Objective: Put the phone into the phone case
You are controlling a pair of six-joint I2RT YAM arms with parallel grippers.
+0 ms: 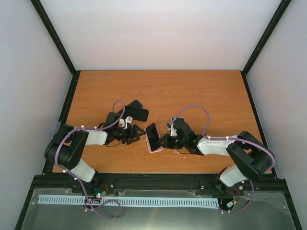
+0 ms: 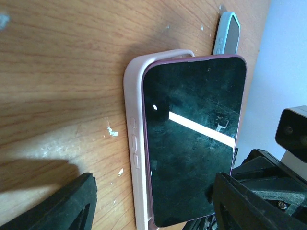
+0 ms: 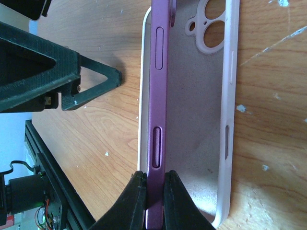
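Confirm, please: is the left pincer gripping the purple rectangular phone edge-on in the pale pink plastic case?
No, the right pincer grips the purple rectangular phone edge-on in the pale pink plastic case; the right wrist view shows it.

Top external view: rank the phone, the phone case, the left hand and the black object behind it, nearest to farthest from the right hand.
1. phone: clamped in the right hand.
2. phone case: right against the phone.
3. left hand: across the phone, on its left.
4. black object: farthest, up-left beyond the left hand.
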